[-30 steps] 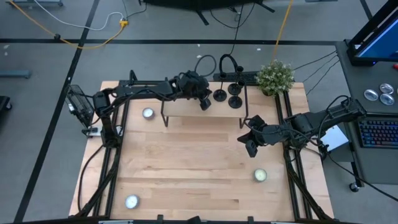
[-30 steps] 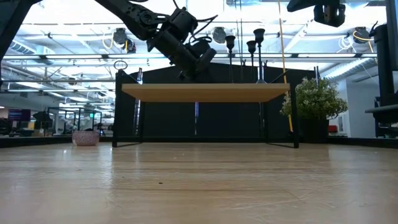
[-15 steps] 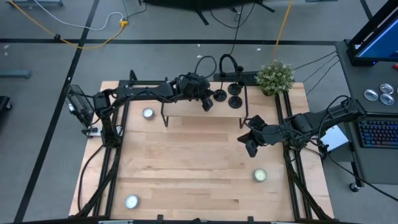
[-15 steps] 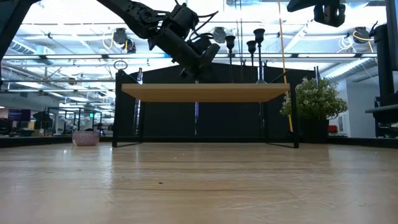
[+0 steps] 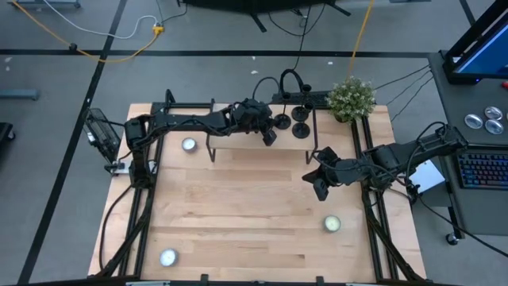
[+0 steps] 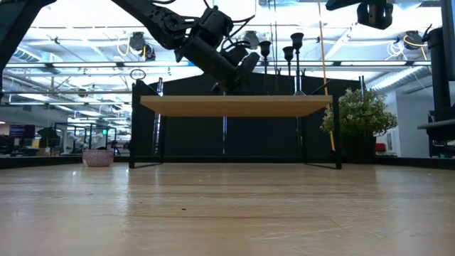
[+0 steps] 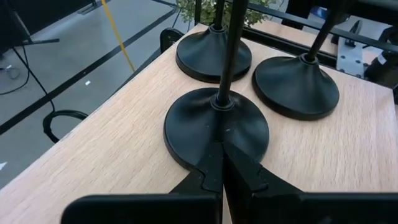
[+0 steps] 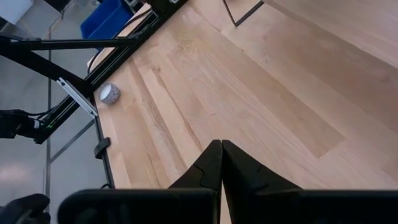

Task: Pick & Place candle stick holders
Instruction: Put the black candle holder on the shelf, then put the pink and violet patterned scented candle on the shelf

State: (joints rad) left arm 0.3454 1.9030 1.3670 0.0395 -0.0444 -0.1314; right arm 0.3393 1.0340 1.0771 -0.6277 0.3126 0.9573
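Observation:
Three black candle stick holders stand by their disc bases on a raised wooden shelf at the table's far side: one nearest my left gripper, and two behind it. Their stems show in the low view. My left gripper is shut, just above the shelf, its tips at the nearest holder's base. My right gripper is shut and empty above the table's right half. My left gripper's shut fingertips stand over the rim of the nearest holder's base, on the side facing the gripper, slanting down from the table's left. Whether they touch the base, I cannot tell.
A potted plant stands at the far right corner beside the shelf. Three tea lights lie on the table: far left, near right, near left. Black frame rails run along both sides.
My left gripper has moved along the shelf toward the table's right edge, closer to the three holders, staying shut. The nearest holder has moved slightly to the right, toward the other two.

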